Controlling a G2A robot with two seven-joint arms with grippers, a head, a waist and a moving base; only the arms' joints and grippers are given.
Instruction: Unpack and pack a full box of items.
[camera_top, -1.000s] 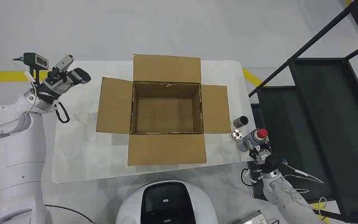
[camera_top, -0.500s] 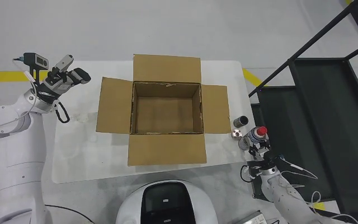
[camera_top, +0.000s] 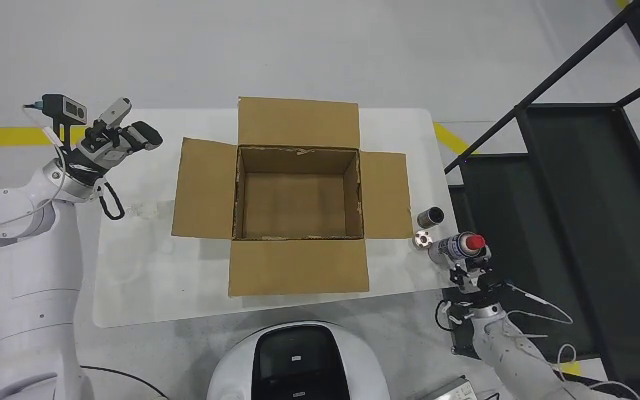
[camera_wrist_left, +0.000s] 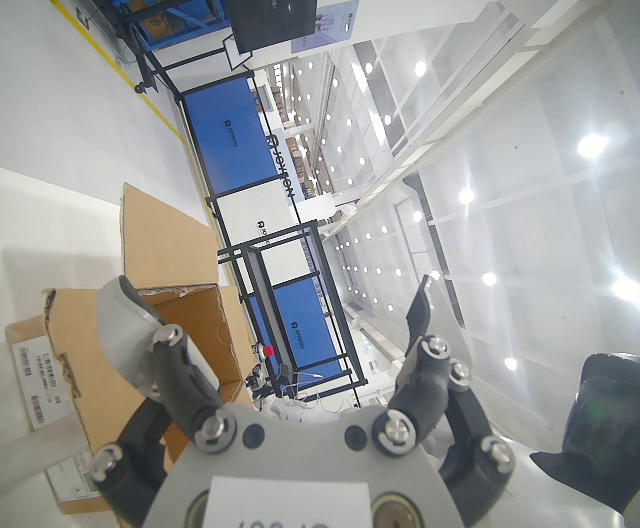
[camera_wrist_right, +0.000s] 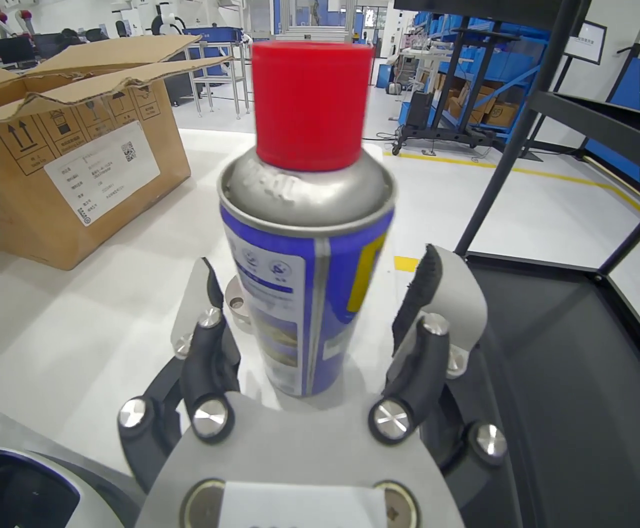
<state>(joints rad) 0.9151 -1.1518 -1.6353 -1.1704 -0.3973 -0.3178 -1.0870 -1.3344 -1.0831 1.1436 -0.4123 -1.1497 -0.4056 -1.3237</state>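
Observation:
An open cardboard box (camera_top: 298, 192) sits mid-table with its flaps spread and a bare brown floor inside. A blue spray can (camera_top: 466, 246) with a red cap (camera_wrist_right: 310, 100) stands near the table's right edge. My right gripper (camera_top: 468, 268) is open around the spray can (camera_wrist_right: 305, 280), its fingers (camera_wrist_right: 425, 290) on either side with a gap showing on both sides. My left gripper (camera_top: 125, 135) is open and holds nothing above the table's far left corner. In the left wrist view the left gripper (camera_wrist_left: 270, 290) points past the box (camera_wrist_left: 165, 260) toward the ceiling.
A small dark cylinder (camera_top: 432, 216) and a silver flanged part (camera_top: 424, 238) stand just right of the box, close to the can. A black metal rack (camera_top: 545, 200) stands off the table's right side, close beside the right gripper. Bare tabletop (camera_top: 140, 260) lies left of the box.
The right gripper and the can's red cap have shifted slightly to the right. The left arm and the box are unchanged.

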